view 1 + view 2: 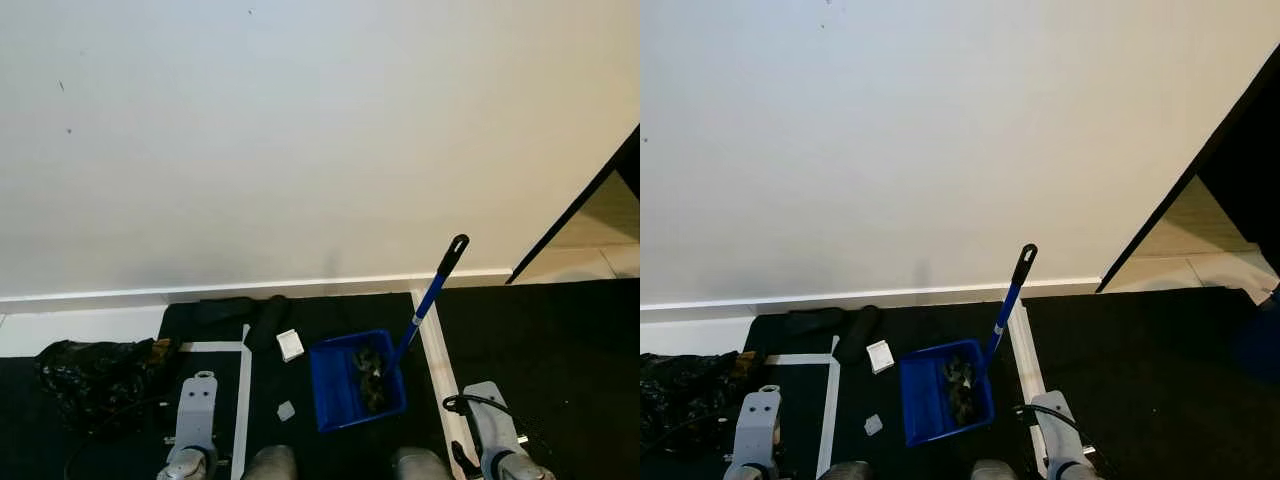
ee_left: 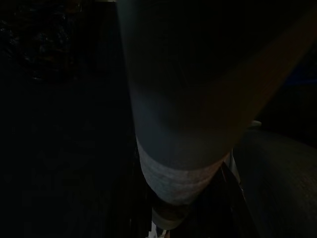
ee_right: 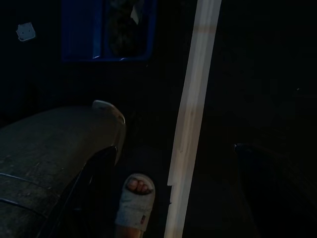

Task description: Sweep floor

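I can't tell how either tool's fingers stand: both arms hang idle at my sides, the left arm [image 1: 195, 420] at 7 o'clock and the right arm [image 1: 495, 430] at 5 o'clock, and the wrist views are too dark to read.

Just ahead sits the blue dustpan [image 1: 355, 380], dark debris already in it, its blue handle [image 1: 428, 295] rising toward 1 o'clock, black grip near the wall. Two white scraps remain on the black floor [image 1: 560, 350]: one [image 1: 290, 344] just off the pan's 10 o'clock corner, a smaller one [image 1: 286, 410] at its 8 o'clock.

My worry: stepping forward, I could kick the pan and spill it. The black bag [image 1: 95, 375] at 9 o'clock could also snag my left arm.
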Available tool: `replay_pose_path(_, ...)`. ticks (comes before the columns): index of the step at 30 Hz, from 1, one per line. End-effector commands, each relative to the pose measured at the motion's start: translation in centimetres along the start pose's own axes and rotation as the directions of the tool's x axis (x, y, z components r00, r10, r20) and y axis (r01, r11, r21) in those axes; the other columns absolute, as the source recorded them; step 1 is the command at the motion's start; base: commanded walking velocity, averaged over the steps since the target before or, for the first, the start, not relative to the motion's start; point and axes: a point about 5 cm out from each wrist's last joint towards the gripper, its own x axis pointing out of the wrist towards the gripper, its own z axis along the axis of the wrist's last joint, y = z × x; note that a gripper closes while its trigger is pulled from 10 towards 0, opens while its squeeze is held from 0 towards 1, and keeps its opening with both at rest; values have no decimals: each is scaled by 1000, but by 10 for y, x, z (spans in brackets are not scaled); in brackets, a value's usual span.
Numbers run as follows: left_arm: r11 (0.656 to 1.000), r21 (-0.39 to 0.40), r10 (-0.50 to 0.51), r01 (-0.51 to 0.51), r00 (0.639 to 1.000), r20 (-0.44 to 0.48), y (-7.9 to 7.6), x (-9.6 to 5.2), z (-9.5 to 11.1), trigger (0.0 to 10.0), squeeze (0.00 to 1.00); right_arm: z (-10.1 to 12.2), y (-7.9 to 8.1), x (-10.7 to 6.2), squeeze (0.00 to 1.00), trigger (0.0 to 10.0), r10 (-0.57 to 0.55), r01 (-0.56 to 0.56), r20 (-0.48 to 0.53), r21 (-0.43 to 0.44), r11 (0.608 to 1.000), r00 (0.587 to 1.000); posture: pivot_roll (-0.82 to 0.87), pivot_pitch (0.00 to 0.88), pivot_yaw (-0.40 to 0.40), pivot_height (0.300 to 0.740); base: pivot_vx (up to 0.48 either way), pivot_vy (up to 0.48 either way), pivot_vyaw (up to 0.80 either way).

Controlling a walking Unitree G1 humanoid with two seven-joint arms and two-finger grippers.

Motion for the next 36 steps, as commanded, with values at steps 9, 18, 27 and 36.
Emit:
replay_pose_path(9,1000,1,-12,12,999,-50,-5,-2,-12,10000,0,4,5,2,0,10000,1,-1,-9,0,1000,1000,61,0,-36,740,0,0,0)
replay_pose_path(18,1000,2,-12,12,999,-50,-4,-2,-12,10000,0,5,2,2,0,10000,-4,4,-9,1,1000,1000,61,0,-35,740,0,0,0)
replay_pose_path(27,1000,-1,-11,11,999,-50,-4,-2,-11,10000,0,8,-1,2,0,10000,-8,8,-6,4,1000,1000,61,0,-34,740,0,0,0)
replay_pose_path(36,1000,-5,-10,10,999,-49,-4,-2,-11,10000,0,10,-1,3,0,10000,-9,9,-9,6,1000,1000,64,0,-35,740,0,0,0)
